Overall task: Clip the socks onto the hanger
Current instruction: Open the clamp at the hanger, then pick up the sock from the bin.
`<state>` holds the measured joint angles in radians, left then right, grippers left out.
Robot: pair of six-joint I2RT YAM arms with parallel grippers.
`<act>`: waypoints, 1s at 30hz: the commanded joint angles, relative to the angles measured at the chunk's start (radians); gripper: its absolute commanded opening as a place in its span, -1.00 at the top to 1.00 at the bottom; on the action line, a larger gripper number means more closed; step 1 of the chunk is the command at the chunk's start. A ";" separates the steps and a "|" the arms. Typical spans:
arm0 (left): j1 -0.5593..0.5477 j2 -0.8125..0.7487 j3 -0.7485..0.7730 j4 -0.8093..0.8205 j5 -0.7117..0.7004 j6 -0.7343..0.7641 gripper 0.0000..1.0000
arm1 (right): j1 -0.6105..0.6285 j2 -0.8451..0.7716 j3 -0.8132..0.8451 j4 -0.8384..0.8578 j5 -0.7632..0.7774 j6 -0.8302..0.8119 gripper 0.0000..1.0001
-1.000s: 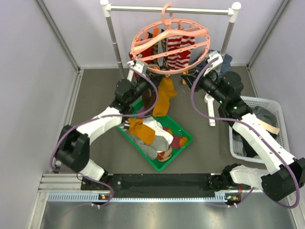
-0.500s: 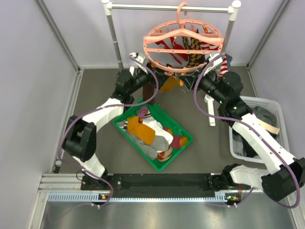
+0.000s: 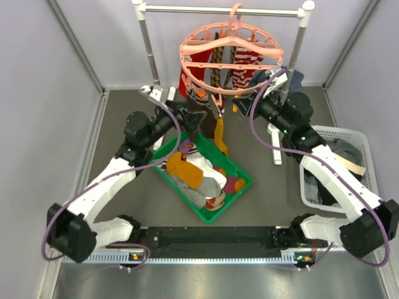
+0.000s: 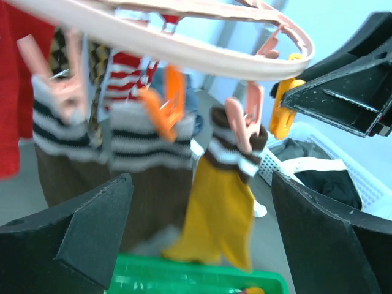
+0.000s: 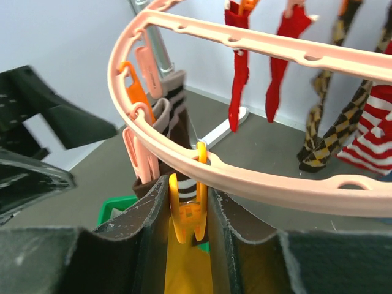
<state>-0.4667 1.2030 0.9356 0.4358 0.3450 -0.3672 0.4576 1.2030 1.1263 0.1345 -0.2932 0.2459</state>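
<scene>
Clip on hanger pinched by right hand; left hand wide, facing mustard sock.

Your hanger is smooth salmon plastic with a soft sheen, and the orange clip under its near rim is glossier plastic. The socks hanging from the hanger are matt knitted cloth, ribbed at the striped cuffs. Your right pincer has matt black fingers, rough and scuffed pale along the edges. Above the hanger you see a rail of bright bare metal with white plastic joints. Below the hanger, the tray is shiny green plastic on a dull grey surface.
</scene>
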 commanded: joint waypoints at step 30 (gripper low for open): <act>-0.070 0.236 0.011 -0.899 -0.505 -0.403 0.47 | 0.012 -0.008 -0.017 0.047 0.023 -0.025 1.00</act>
<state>-0.4999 1.4471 0.9146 -0.4355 -0.1791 -0.7311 0.4583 1.2057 1.1221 0.1493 -0.2810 0.2348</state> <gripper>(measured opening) 0.379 0.265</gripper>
